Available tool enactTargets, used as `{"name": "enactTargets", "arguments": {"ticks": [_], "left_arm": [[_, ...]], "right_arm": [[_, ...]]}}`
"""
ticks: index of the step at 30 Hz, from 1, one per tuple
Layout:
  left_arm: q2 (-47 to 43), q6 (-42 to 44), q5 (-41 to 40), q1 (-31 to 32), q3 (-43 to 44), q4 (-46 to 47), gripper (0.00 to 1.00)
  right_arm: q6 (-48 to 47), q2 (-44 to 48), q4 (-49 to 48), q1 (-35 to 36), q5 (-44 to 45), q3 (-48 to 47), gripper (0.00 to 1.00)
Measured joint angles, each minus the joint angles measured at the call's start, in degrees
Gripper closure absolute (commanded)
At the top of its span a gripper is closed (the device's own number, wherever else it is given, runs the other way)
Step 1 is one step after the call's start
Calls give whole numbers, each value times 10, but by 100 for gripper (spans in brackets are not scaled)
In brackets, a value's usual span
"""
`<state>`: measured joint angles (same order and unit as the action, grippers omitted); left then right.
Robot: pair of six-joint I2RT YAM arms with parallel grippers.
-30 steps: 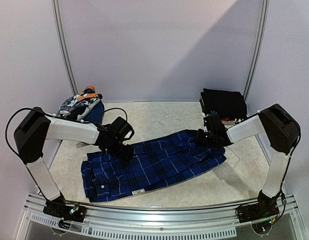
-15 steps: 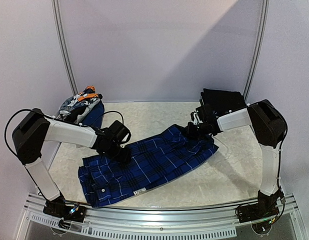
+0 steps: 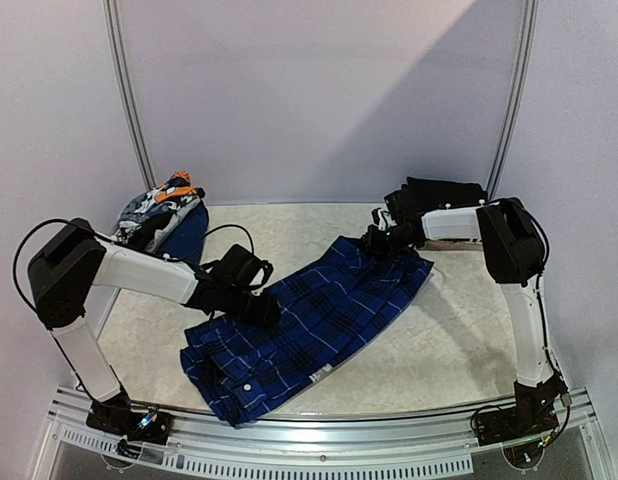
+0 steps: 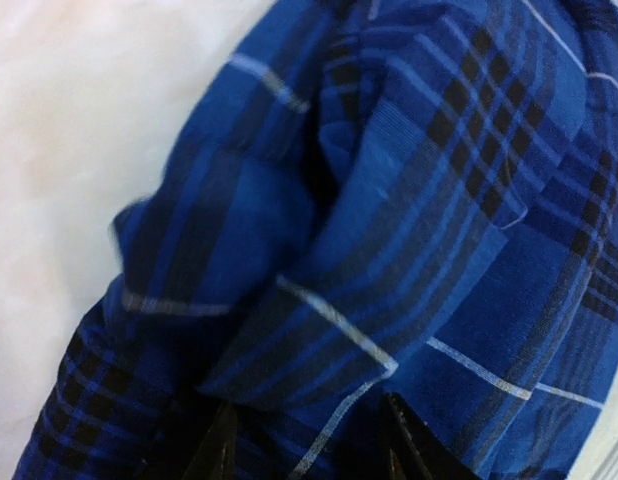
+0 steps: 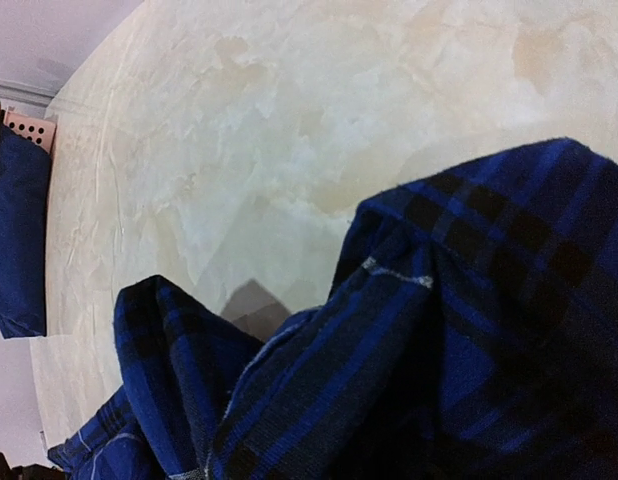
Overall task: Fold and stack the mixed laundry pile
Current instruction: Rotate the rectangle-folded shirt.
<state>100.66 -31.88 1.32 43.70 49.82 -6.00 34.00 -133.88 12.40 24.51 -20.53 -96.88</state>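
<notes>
A blue plaid shirt (image 3: pixel 319 320) lies spread diagonally across the table, collar end near the front. My left gripper (image 3: pixel 261 308) rests on its left part. In the left wrist view a raised fold of the plaid shirt (image 4: pixel 409 200) sits ahead of the two parted dark fingers of my left gripper (image 4: pixel 309 440). My right gripper (image 3: pixel 377 240) holds the shirt's far right corner, lifted slightly off the table near the back. Plaid cloth (image 5: pixel 469 330) fills the lower part of the right wrist view and hides those fingers. The rest of the mixed laundry pile (image 3: pixel 159 212), grey, white, orange and blue, sits at the back left.
Dark folded garments (image 3: pixel 444 198) are stacked at the back right corner, just behind my right gripper. A corner of a pale lattice basket (image 5: pixel 29 128) shows beside a blue garment (image 5: pixel 14 230). Pale marbled tabletop (image 3: pixel 459 330) lies bare right of the shirt. Walls enclose three sides.
My right gripper pulled the shirt's right corner back and to the left. My left gripper slid right and forward, so the shirt has swung to a steeper diagonal.
</notes>
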Motion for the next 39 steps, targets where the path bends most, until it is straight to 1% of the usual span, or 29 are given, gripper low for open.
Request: {"name": "enactTargets", "arguments": {"ticks": [3,7,12,19,22,26,30,35,37,39], "left_arm": [[24,-23,27,17,9,50,52],[63,-45,52,50,41,89,53],[94,-73,83,82,65,128,53],[136,-95,120,113,116,135,53],[146,-95,134,129,130,133,53],[142,-90,144,148,139,104,52],[106,-71,127,163,140,16,52],[7,-31,64,171,140,-86,48],[-28,-11,26,168,147,-111,48],[-42,10,-10,161,160,-124,48]], "right_arm": [[-5,-30,20,-5,-11,-52,82],[-14,-73,53,-8,-23,-136,82],[-23,-113,78,-9,-41,-210,81],[-38,-151,103,-16,-67,-279,79],[-47,-156,104,-19,-78,-288,78],[-57,-159,105,-22,-94,-301,78],[-61,-162,99,-22,-119,-305,77],[-68,-163,99,-20,-151,-305,75],[-78,-163,99,-16,-160,-305,72],[-86,-163,102,-13,-165,-305,70]]}}
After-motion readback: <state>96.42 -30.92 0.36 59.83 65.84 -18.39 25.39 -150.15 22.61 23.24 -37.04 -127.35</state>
